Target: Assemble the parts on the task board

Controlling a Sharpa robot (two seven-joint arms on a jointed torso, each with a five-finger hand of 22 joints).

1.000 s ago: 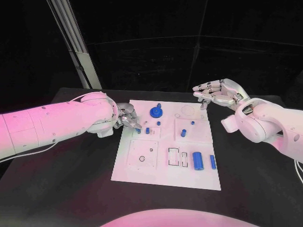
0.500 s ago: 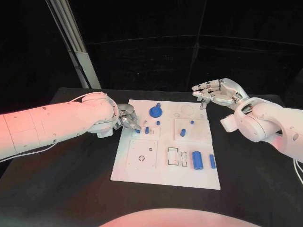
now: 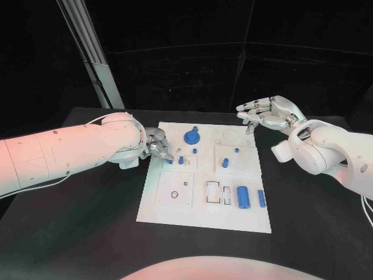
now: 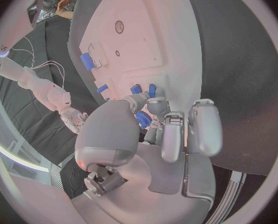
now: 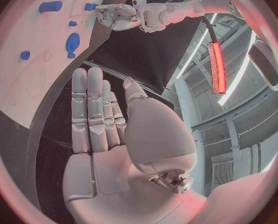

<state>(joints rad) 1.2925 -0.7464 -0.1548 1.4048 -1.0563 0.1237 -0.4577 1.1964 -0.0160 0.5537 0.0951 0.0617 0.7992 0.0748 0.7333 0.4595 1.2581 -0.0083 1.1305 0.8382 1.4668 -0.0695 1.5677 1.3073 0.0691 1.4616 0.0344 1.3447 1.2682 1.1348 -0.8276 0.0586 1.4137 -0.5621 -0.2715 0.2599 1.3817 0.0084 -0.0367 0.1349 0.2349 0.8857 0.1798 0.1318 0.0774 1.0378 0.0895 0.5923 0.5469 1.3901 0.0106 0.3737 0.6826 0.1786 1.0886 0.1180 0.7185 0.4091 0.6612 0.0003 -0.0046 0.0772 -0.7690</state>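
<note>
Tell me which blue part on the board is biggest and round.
The round disc-shaped blue part near the task board's far edge; the others are slim pegs or short cylinders.

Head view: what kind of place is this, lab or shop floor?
Likely a robot test lab: a white task board with small blue parts on a black table, dark curtains behind, two white arms with silver hands.

One task board (image 3: 205, 217), two hands, and about nine blue parts (image 3: 243, 198), some partly hidden.

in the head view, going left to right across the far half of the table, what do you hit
left robot hand → blue round part on the task board → right robot hand
</note>
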